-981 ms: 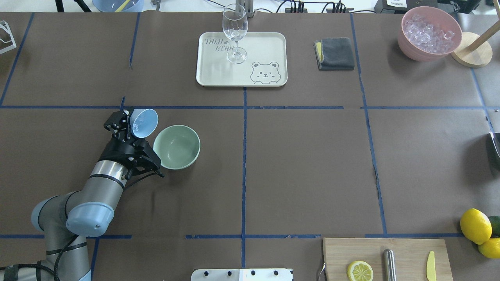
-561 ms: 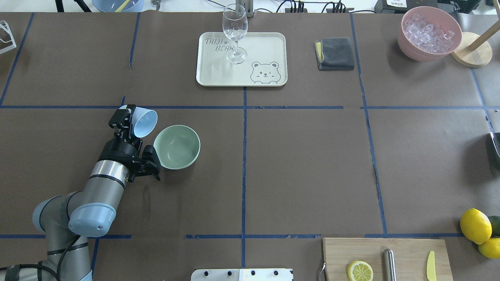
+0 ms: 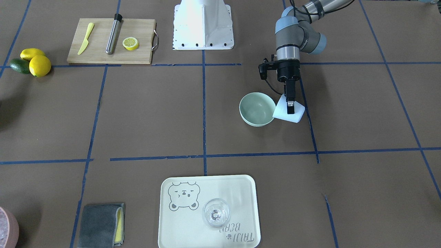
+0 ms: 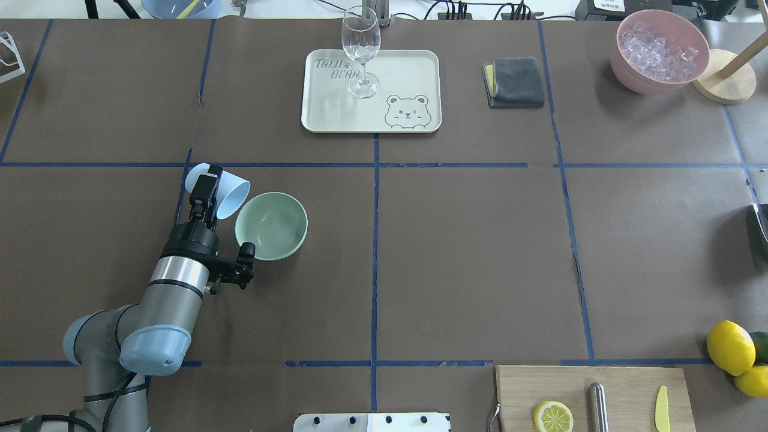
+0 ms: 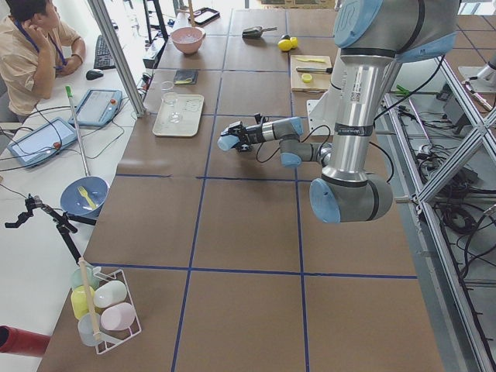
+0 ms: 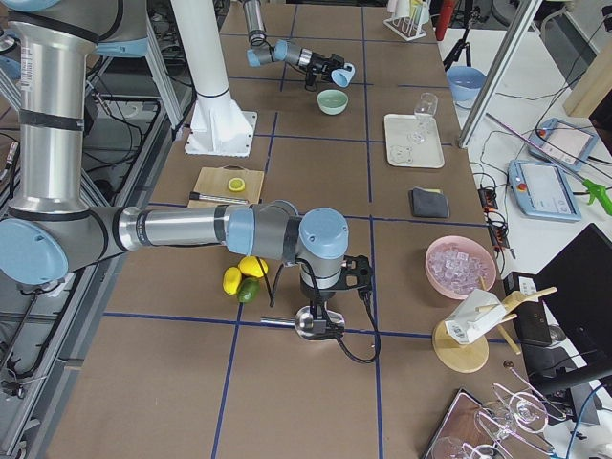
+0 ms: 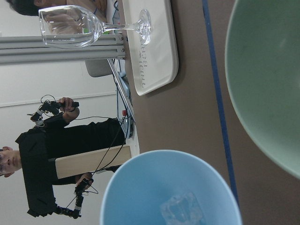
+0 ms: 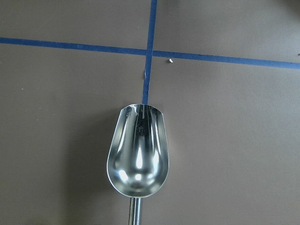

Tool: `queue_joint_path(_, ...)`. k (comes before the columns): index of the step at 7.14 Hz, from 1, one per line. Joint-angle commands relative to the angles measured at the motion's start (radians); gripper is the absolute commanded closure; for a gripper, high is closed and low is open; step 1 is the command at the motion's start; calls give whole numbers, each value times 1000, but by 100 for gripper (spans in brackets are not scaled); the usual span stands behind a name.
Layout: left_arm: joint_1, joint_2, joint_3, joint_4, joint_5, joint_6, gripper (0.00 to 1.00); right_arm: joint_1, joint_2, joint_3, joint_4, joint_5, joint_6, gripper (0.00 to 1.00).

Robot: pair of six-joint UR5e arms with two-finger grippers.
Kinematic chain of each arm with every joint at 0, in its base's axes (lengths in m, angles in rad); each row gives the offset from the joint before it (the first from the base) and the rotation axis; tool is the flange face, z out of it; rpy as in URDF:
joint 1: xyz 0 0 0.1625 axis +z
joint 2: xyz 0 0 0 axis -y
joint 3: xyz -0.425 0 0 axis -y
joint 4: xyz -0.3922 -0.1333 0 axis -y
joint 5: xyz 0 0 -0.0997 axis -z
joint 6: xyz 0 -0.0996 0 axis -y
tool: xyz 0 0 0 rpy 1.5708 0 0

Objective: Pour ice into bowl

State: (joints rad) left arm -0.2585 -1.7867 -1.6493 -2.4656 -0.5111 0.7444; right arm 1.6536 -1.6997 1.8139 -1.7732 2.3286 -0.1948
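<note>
The left fingers (image 4: 203,187) hold a light blue cup (image 4: 231,192) around its body, with one finger lying across the outside. The cup is tipped well over on its side, mouth turned toward the bowl (image 4: 271,225). This mint-green bowl stands upright on the table (image 4: 468,252), just right of the cup in the overhead view. The cup's lip sits at the bowl's near rim, though I cannot quite tell whether it overhangs the rim or stops just short of it.

The ice (image 7: 180,209) is inside the cup. The left wrist camera shows one clear cube (the only one that view makes out) lying against the blue wall, short of the lip, and the bowl's green inside fills the right of that view.

At the table's right end the right fingers (image 6: 321,308) hang straight down over a metal scoop (image 8: 137,154) that lies flat on the table. No view shows whether they are spread or pressed together, so I cannot tell.

A pink bowl (image 4: 624,75) heaped with cubes stands at the far right corner. A wine glass (image 4: 361,48) stands on a cream tray (image 4: 408,78).
</note>
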Motion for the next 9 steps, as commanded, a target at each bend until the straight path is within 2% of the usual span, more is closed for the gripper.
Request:
queue_joint_path(1, 7, -8, -3, -1, 19, 65, 100, 0, 0, -2, 0, 0, -2, 0)
queue_joint_path(4, 13, -8, 17, 0, 54, 208, 100, 0, 2, -2, 0, 0, 0, 0)
queue_joint_path(9, 36, -16, 29, -1, 74, 228, 100, 0, 0, -2, 1, 0, 0, 0)
